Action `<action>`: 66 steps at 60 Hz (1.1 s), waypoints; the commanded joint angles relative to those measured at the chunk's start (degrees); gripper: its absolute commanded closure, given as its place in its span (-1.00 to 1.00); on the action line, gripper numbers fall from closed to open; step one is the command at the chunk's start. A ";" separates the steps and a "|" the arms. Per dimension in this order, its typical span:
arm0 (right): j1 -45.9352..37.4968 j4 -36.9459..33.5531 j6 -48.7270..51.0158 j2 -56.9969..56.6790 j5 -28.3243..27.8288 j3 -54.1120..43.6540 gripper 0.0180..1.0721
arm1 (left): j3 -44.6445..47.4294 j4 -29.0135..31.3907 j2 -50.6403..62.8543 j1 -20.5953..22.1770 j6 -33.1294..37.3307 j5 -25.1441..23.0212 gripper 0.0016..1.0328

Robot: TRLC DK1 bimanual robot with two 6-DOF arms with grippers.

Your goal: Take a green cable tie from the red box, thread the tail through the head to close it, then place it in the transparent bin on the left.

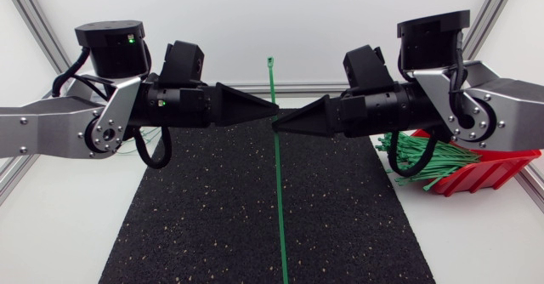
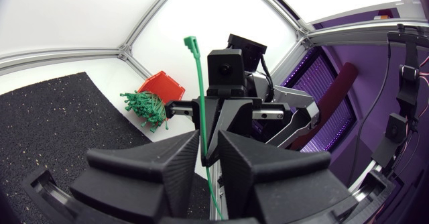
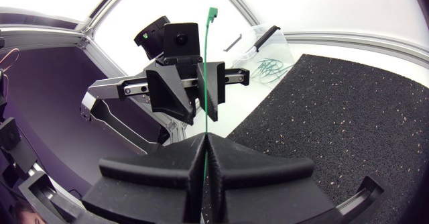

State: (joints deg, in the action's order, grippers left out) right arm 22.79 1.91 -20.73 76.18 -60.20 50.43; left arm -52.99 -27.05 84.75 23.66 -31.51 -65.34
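Note:
A green cable tie [image 1: 277,190] hangs upright over the mat's middle, head [image 1: 270,60] up and tail straight down. My right gripper [image 1: 276,124] comes in from the right and is shut on the strap, which runs between its closed fingertips [image 3: 204,140]. My left gripper [image 1: 274,110] meets it tip to tip just above. Its fingers [image 3: 171,93] stand slightly apart, and the strap [image 2: 203,103] passes through the gap. The red box [image 1: 489,172] with a bundle of green ties [image 1: 425,158] sits at the right. The transparent bin [image 3: 271,46] lies beyond the left arm, with closed ties [image 3: 268,68] in it.
A black speckled mat [image 1: 212,224] covers the table's middle beneath both grippers. White tabletop [image 1: 59,233] flanks the mat on both sides. The red box [image 2: 162,86] stands off the mat's right edge.

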 commanded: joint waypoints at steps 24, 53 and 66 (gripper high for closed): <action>0.68 0.28 -0.10 -0.51 0.00 -1.57 0.89 | -6.60 3.32 0.15 -2.48 -0.66 -0.75 0.01; 0.68 0.46 -0.01 -0.60 0.18 -1.57 0.89 | -10.29 4.64 2.88 -3.09 -0.66 -0.84 0.31; 0.77 0.64 -0.01 -0.60 0.18 -1.57 0.89 | -10.20 4.64 2.96 -3.27 -0.66 -0.75 0.36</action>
State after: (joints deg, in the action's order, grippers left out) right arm 23.00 1.91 -20.73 76.18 -60.16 50.39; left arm -61.56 -22.46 86.96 20.99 -31.51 -65.58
